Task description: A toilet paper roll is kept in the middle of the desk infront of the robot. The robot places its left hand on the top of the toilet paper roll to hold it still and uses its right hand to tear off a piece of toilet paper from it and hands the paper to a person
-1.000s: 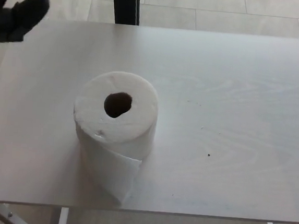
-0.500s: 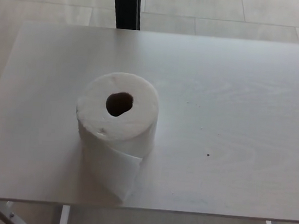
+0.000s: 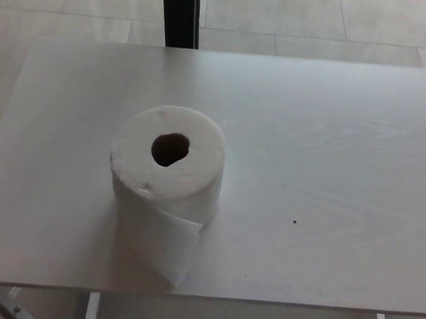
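A white toilet paper roll (image 3: 167, 172) stands upright on the pale desk (image 3: 331, 177), a little left of the middle, its dark core hole facing up. A loose sheet (image 3: 168, 249) hangs down its front side and reaches the desk near the front edge. Neither of my hands shows in the head view.
A black post (image 3: 180, 11) rises behind the desk's far edge, over a pale tiled floor (image 3: 300, 14). Metal desk legs (image 3: 6, 302) show below the front edge at the lower left. A few small dark specks (image 3: 294, 222) lie right of the roll.
A black hand that showed at the upper left a second ago has left the picture. The camera has tilted slightly, so the desk sits a little lower in view. The roll has not moved.
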